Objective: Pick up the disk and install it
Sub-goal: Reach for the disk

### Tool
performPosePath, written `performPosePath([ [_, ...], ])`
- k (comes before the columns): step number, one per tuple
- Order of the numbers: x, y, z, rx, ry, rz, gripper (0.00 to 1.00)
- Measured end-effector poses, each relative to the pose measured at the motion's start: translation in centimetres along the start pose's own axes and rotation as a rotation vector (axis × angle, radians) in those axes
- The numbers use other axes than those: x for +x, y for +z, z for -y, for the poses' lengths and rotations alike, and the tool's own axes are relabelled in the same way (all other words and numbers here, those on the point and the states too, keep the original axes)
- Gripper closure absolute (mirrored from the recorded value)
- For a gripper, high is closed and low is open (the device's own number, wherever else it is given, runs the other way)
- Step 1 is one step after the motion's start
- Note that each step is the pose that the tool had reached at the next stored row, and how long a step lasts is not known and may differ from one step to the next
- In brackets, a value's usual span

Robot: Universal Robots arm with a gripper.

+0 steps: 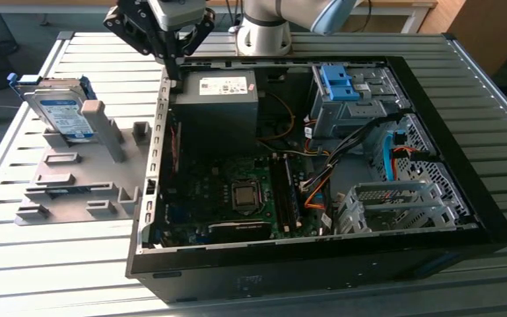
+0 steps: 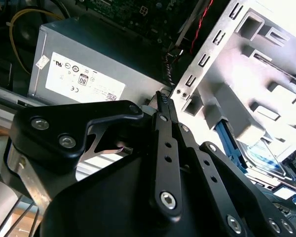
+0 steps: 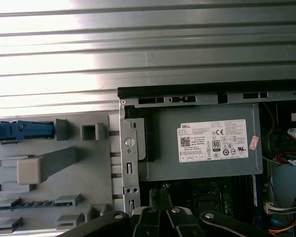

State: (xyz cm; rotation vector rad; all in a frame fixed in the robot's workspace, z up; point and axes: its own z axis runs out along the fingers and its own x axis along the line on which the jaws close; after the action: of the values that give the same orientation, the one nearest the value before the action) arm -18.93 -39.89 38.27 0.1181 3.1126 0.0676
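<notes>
In the exterior view we see the open computer case [image 1: 487, 218] holding a grey power supply [image 1: 222, 99] and a motherboard [image 1: 236, 191]. At its 9 o'clock a grey holder [image 1: 77, 191] carries the disk [image 1: 64, 115], standing upright. The end effector [image 1: 176, 71] hovers closed and empty over the case's 11 o'clock corner. All rests on a slatted metal surface [image 1: 42, 264].

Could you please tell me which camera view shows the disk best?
The exterior view: the disk stands on edge in the grey holder, label visible. The first wrist view shows its blue edge; the second wrist view, a part behind the holder.
</notes>
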Motion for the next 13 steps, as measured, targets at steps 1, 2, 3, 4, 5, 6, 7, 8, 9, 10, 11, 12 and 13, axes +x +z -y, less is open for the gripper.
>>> performPosePath([
  [1,0.07,0.00,0.01,0.0001,0.000,0.0000,0.89],
  [2,0.17,0.00,0.02,0.0001,0.000,0.0000,0.89],
  [3,0.30,0.01,0.02,0.0000,0.000,0.0000,0.89],
  [4,0.46,0.02,0.04,0.0000,0.000,0.0000,0.89],
  [5,0.60,0.02,0.05,-0.0001,0.000,0.0001,0.89],
  [6,0.75,0.02,0.06,-0.0001,0.000,0.0000,0.89],
  [7,0.88,0.01,0.06,0.0000,0.000,0.0000,0.89],
  [8,0.99,0.02,0.03,0.0000,0.000,0.0000,0.89],
  [9,1.06,0.02,-0.02,-0.0001,0.000,0.0001,0.89],
  [10,1.10,0.02,-0.05,0.0000,0.000,0.0000,0.89],
  [11,1.12,0.02,-0.06,-0.0001,0.000,0.0000,0.89],
  [12,1.13,0.02,-0.06,0.0000,0.000,0.0000,0.89],
  [13,1.13,0.02,-0.07,0.0000,0.000,0.0000,0.89],
])
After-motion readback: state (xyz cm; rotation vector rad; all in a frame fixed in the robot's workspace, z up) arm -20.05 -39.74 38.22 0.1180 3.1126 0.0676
